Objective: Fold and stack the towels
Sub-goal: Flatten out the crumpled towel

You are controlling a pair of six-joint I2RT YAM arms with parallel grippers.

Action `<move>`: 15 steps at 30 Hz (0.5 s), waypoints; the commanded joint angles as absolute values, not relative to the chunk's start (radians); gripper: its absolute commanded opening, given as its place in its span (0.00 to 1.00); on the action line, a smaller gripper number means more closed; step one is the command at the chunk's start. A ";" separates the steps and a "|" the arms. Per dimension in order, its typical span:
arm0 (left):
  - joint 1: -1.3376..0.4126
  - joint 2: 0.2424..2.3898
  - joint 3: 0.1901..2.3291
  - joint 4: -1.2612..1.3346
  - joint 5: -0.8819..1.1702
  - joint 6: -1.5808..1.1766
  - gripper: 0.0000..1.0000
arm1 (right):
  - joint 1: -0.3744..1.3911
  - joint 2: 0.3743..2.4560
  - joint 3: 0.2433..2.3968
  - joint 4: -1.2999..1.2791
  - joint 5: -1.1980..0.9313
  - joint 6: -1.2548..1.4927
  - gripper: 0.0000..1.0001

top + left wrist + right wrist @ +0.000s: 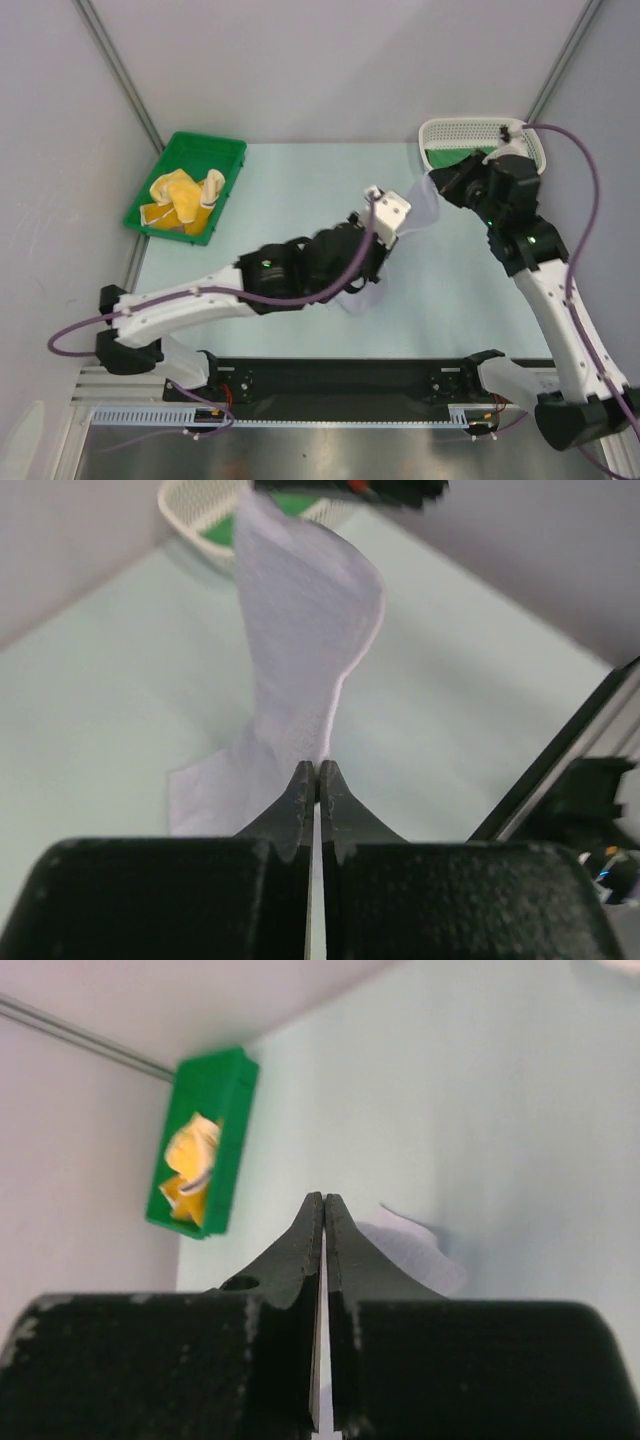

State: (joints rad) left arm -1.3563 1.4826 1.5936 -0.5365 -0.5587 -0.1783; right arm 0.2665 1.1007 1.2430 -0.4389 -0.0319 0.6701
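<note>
While left tool [316, 780] and right tool [324, 1205] each pinch shut on the lavender towel [300, 630] — opposite ends — it hangs slack above tabletop [480, 680], probably for flattening.

A slack lavender towel [424, 205] hangs over mid-table; open tabletop [290, 190] lies between it and the green tray [200, 150].

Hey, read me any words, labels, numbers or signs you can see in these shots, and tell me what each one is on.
No text can be read in any view.
yellow towels in the tray: too small to tell whether they carry any print.
lavender towel: plain, no lettering.
basket: no label visible.
</note>
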 commanded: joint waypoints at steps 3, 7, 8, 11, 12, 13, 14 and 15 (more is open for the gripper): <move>-1.402 1.407 1.813 -0.745 -0.583 -0.109 0.00 | 0.265 0.875 1.293 -0.470 0.080 0.634 0.00; -1.436 1.355 1.815 -0.730 -0.546 -0.127 0.00 | 0.270 0.730 1.270 -0.452 0.086 0.653 0.00; -1.442 1.350 1.813 -0.732 -0.543 -0.139 0.00 | 0.270 0.679 1.269 -0.460 0.098 0.660 0.00; -1.454 1.330 1.813 -0.727 -0.531 -0.158 0.00 | 0.270 0.608 1.258 -0.459 0.152 0.673 0.00; -1.454 1.322 1.803 -0.723 -0.540 -0.153 0.00 | 0.268 0.598 1.244 -0.451 0.159 0.675 0.00; -1.453 1.321 1.793 -0.709 -0.570 -0.146 0.00 | 0.271 0.598 1.238 -0.440 0.170 0.675 0.00; -1.448 1.319 1.786 -0.701 -0.595 -0.115 0.00 | 0.270 0.601 1.229 -0.419 0.170 0.675 0.00; -1.436 1.318 1.778 -0.700 -0.607 -0.101 0.00 | 0.268 0.632 1.224 -0.410 0.169 0.676 0.00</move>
State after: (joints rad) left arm -1.4464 1.3304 1.7924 -0.7033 -0.5587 -0.1452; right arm 0.2668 0.5777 1.2579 -0.4400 0.1219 0.6624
